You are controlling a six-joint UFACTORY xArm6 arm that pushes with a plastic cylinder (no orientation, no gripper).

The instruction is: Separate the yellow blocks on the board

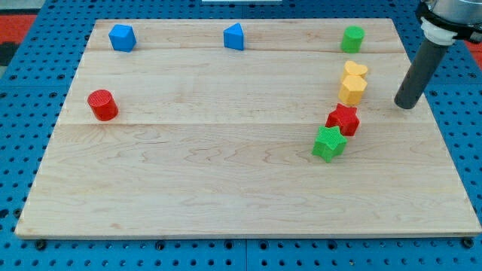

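Two yellow blocks touch each other at the view's right: a yellow heart (355,70) above a yellow hexagon (352,89). My tip (406,105) rests on the board to the right of the yellow hexagon, a short gap away and slightly lower. A red star (344,119) sits just below the hexagon, and a green star (329,143) touches the red star at its lower left.
A green cylinder (352,38) stands at the top right. A blue block (234,36) is at the top middle and another blue block (121,37) at the top left. A red cylinder (102,105) is at the left. The wooden board (226,188) lies on a blue pegboard.
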